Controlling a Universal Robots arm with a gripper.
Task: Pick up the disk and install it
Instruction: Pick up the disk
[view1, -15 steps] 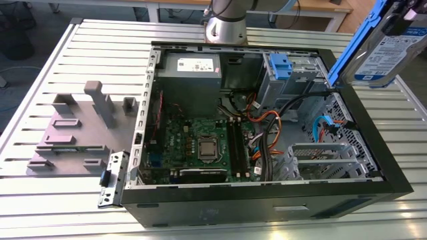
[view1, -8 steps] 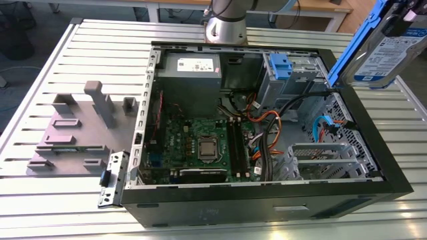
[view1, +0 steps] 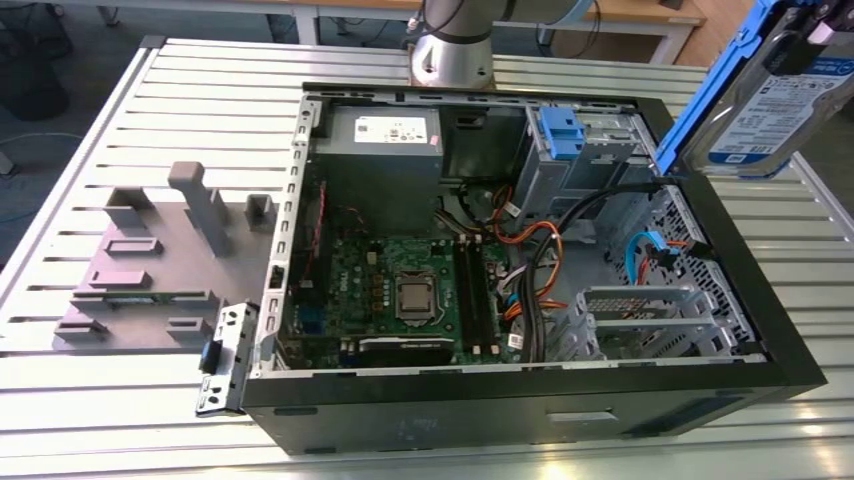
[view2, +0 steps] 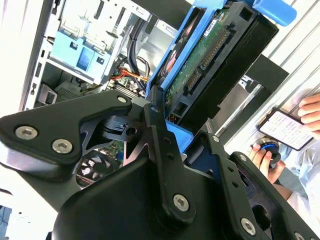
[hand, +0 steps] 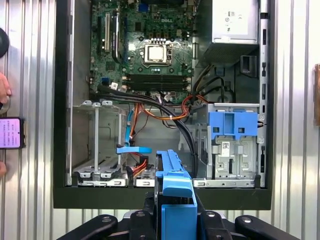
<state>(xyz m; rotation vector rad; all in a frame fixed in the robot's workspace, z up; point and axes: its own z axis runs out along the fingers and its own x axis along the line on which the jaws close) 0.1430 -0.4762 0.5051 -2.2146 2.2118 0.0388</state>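
The jaws are pinched on the disk (view2: 210, 65), with the black fingers (view2: 165, 150) clamped against the upper part of its blue carrier bracket; the gripper (view2: 172, 145) holds it tilted, circuit board and connector side showing in the second wrist view. In the first wrist view the disk (hand: 175, 192) shows edge-on, hanging down from the gripper (hand: 175, 220) over the near wall of the open computer case (hand: 62, 100). In the exterior view the disk (view1: 781, 100) hangs in the air above the case's far corner on the exterior view's right, label facing out, apart from the case (view1: 534, 400). Inside lie the motherboard (view1: 400, 290), the grey power supply (view1: 380, 135), the drive cage with its blue latch (hand: 232, 130) and orange and black cables (hand: 165, 112). The case rests on a slatted metal bench (view1: 160, 120), beside a grey fixture block (view1: 160, 260). A person's hand (view2: 262, 157) and a phone (view2: 287, 129) show past the case.
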